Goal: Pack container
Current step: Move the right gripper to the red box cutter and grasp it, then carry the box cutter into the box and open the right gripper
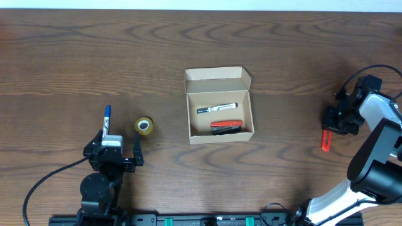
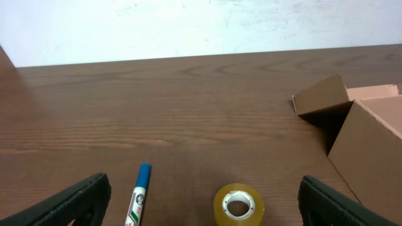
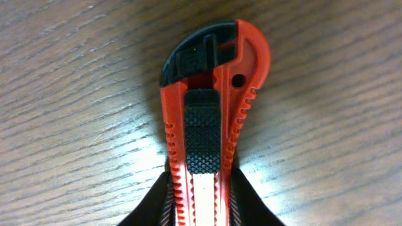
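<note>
Right gripper [image 3: 201, 210] clamped on red cutter [image 3: 210, 113], which lies flat on table [image 1: 295, 50], long axis 12–6. Box [image 1: 219, 137] open mid-table, at 9 o'clock from it, flap at 12, nothing between. Inside: marker [image 1: 217, 108], second cutter [image 1: 225, 127]. Left gripper [image 1: 119, 145] spread wide, empty; blue marker [image 1: 107, 117] and tape [image 1: 144, 126] at its 12.

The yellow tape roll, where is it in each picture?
Overhead: the tape roll sits left of the container.
Left wrist: bottom middle, just ahead of the open left hand.
Right wrist: not in it; only the red cutter shows.
Shared landmark: the blue marker lies just left of the tape in both views that show it.
</note>
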Available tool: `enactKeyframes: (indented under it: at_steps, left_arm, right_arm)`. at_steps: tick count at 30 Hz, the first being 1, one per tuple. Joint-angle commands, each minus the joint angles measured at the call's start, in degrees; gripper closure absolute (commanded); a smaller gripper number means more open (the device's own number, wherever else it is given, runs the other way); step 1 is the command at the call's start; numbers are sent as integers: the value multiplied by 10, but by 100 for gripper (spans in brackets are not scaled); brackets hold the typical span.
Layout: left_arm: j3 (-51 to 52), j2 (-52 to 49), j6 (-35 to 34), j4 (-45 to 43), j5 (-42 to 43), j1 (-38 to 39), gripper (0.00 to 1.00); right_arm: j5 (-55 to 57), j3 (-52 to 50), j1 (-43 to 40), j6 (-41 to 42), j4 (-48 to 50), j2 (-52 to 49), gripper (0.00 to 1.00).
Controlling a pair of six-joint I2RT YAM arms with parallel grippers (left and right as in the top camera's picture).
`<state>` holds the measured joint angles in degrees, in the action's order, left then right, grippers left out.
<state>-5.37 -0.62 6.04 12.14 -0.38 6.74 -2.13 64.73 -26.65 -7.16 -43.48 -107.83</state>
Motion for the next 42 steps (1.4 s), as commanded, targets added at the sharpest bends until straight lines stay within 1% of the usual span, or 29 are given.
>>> enactKeyframes:
  at_steps: [1,2,8,12,15,19,20,22,26,29,33,37,42]
  left_arm:
    - [16,4,2,6,-2,-3,5]
    - [16,4,2,6,-2,-3,5]
    - [16,4,2,6,-2,-3,5]
    - [16,4,2,6,-2,-3,5]
    - [16,4,2,6,-2,-3,5]
    - [16,4,2,6,-1,-3,5]
    - [16,4,2,6,-1,-3,5]
    - [16,4,2,6,-1,-3,5]
    - [16,4,2,6,-1,-3,5]
    - [16,4,2,6,-2,-3,5]
    - [16,4,2,6,-2,-3,5]
    - [16,4,2,6,-2,-3,5]
    - [16,4,2,6,-2,-3,5]
  right_arm:
    - [-27,-19,5,0,4,-19,97]
    - [-29,-19,7,2,4,-19,99]
    - [-50,-7,37,4,5,0,99]
    - [-52,20,84,3,-2,47,99]
    - [-75,56,133,-29,-13,95,99]
    - [-111,115,209,-91,-30,149,99]
    - [-115,140,240,-122,-44,162,99]
    - [-116,167,275,-162,-68,170,99]
    - [-131,213,355,-300,-144,171,99]
    - [-139,216,409,-403,-181,171,99]
    - [-155,216,462,-554,-223,169,99]
    - [-164,216,499,-602,-224,166,99]
    - [-163,216,526,-613,-224,151,99]
